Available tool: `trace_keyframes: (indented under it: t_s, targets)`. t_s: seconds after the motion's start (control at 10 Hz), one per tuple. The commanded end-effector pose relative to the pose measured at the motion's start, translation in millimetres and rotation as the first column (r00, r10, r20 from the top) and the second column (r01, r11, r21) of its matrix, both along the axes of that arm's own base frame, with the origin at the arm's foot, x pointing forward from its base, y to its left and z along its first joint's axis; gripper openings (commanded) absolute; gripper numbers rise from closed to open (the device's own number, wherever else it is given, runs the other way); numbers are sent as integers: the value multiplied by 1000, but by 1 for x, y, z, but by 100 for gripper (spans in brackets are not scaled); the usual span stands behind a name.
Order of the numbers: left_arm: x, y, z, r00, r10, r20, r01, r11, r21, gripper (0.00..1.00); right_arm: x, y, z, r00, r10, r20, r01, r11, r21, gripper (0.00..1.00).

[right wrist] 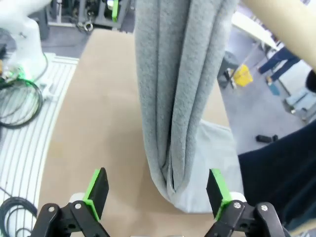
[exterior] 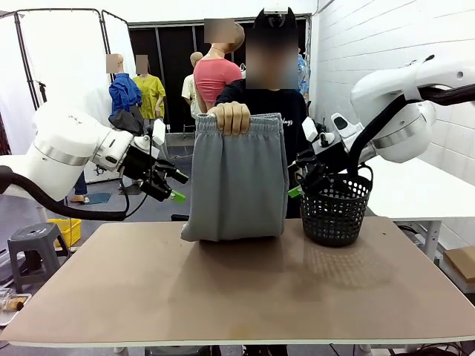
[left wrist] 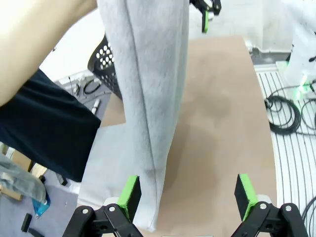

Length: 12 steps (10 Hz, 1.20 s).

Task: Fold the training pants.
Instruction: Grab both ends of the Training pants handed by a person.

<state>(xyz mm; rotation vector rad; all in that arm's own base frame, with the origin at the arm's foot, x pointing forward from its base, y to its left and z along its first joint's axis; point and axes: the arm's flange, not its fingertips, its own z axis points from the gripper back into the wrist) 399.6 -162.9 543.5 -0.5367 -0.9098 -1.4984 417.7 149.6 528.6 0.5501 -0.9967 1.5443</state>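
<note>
The light grey training pants point(exterior: 236, 178) hang folded from a person's hand point(exterior: 232, 116) over the table's far edge, waistband at the top, lower fold resting on the table. My left gripper point(exterior: 177, 194) hovers open just left of the pants; in its wrist view point(left wrist: 186, 195) the grey fabric point(left wrist: 148, 89) hangs past its left pad. On the other side my right gripper point(exterior: 295, 190) is open beside the pants' right edge; in the right wrist view point(right wrist: 157, 192) the pants point(right wrist: 180, 84) hang between and beyond its spread fingers, untouched.
A black mesh basket point(exterior: 335, 210) stands at the far right of the brown table point(exterior: 237, 289), just behind my right gripper. The person stands at the far edge. Cables lie on the white ribbed platform beside the table in both wrist views.
</note>
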Motion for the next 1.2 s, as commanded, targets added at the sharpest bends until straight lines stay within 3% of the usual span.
trace_keyframes:
  t_s: [0.0, 0.2, 0.3, 0.6, 0.9, 1.1]
  targets:
    - [-1, -3, -10, 1000, -9, 9, 10, 996, -84, 100, 10, 4, -1, 999, 33, 10, -34, 997, 64, 100]
    - [-5, -10, -12, 999, 22, 42, -16, 990, -144, 100, 9, 9, 1, 997, 68, 23, -70, 991, 117, 100]
    - [-7, -12, -12, 999, -29, 26, 33, 986, -164, 100, 10, 14, 2, 996, 86, 23, -88, 989, 119, 100]
    - [-13, -16, -4, 996, -21, 82, 40, 970, -241, 100, 9, 26, 11, 990, 139, 39, -142, 982, 121, 100]
    - [-15, -24, 1, 996, -55, 65, 71, 957, -280, 100, 8, 35, 15, 986, 169, 17, -169, 977, 133, 100]
    - [-4, -31, 0, 995, -100, 30, 103, 922, -372, 100, 13, 42, 17, 982, 191, -1, -187, 965, 183, 100]
